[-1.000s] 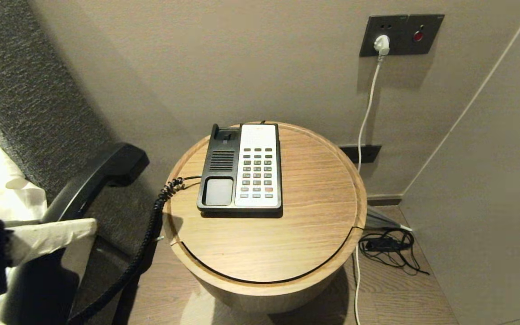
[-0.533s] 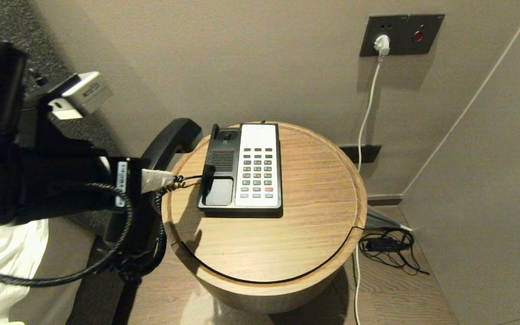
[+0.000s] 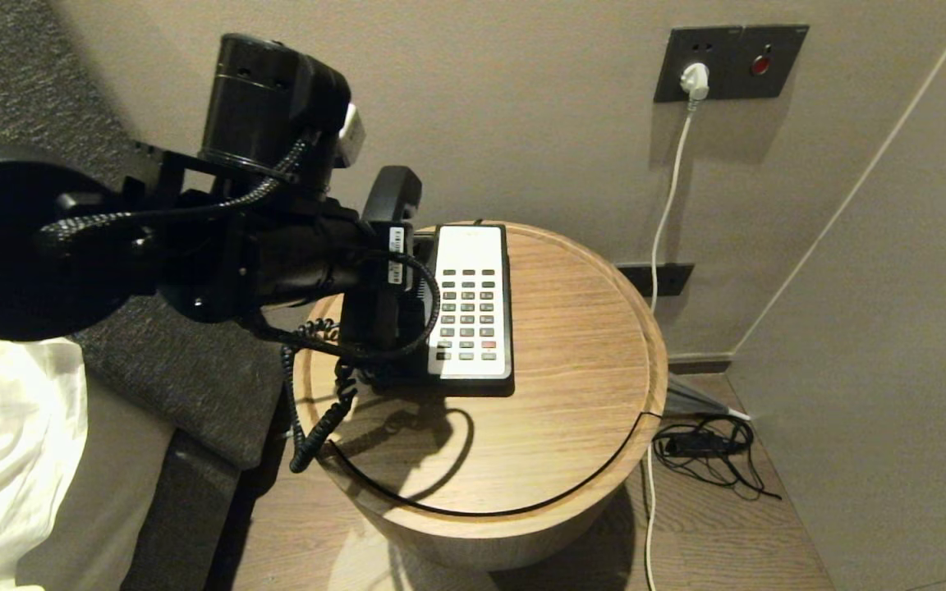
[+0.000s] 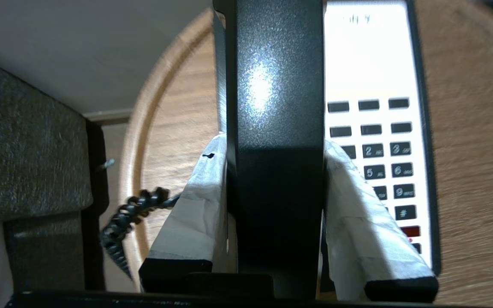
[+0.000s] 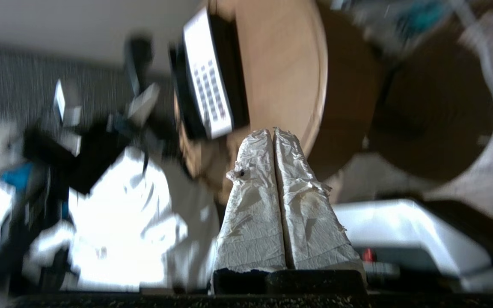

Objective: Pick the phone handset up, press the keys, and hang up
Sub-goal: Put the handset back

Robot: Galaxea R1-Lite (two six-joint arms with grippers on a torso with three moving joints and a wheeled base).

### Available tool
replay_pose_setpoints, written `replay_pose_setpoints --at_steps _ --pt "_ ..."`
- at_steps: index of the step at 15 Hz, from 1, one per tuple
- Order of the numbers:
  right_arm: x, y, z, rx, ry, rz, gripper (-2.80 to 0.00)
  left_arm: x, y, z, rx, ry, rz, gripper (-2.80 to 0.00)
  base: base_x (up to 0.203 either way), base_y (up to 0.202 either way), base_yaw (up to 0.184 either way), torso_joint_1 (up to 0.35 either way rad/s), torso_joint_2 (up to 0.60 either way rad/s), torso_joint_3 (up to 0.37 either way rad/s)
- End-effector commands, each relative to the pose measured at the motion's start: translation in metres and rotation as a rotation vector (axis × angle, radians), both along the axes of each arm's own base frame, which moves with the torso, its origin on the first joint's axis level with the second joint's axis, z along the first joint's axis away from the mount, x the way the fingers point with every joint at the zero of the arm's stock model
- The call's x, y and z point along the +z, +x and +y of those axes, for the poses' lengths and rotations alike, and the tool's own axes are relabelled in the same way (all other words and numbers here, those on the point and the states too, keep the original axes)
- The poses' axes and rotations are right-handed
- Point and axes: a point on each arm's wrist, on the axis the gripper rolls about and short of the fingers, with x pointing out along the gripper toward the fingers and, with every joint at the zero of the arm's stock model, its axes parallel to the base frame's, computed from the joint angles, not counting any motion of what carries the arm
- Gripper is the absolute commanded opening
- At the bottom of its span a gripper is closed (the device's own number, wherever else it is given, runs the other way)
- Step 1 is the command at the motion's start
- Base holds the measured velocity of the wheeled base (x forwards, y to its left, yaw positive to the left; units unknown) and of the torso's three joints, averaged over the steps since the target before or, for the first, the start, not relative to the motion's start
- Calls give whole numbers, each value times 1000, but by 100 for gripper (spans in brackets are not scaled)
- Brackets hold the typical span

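Observation:
The black and white desk phone (image 3: 470,302) sits on the round wooden table (image 3: 571,394). My left gripper (image 3: 387,267) is shut on the black handset (image 3: 391,197) and holds it over the phone's black cradle side, lengthwise along it. In the left wrist view the handset (image 4: 276,128) fills the middle between my taped fingers (image 4: 195,201), with the white keypad (image 4: 379,141) beside it. The coiled cord (image 3: 317,402) hangs over the table's left edge. My right gripper (image 5: 273,132) is shut and empty, off the table, out of the head view.
A wall stands close behind the table, with a socket panel and white plug (image 3: 693,80) at the upper right. Black cables (image 3: 707,447) lie on the floor to the right. A dark upholstered bed edge (image 3: 185,386) and white bedding (image 3: 5,460) are at the left.
My left arm has swung the handset from the far left, off the table, rightward to above the phone's cradle. The cord has followed onto the table edge.

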Motion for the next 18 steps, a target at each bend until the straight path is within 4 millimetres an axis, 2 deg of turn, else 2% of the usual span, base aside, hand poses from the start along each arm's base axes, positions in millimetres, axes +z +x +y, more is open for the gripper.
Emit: replay_pose_setpoints --at_steps 1,8,12,18 --pt "-11 -13 -5 21 11 1 -280 -10 9 -10 -1 27 33 -280 0 0 0 0 0 0" --pt "-24 -10 -3 22 -2 37 -280 -23 17 -16 6 46 73 -280 0 0 0 0 0 0" --pt "-28 -8 -2 24 -3 41 -280 -21 23 -22 23 8 75 -280 0 0 0 0 0 0" --pt "-36 -4 -1 24 -9 52 -280 -29 26 -22 30 28 106 -280 0 0 0 0 0 0"
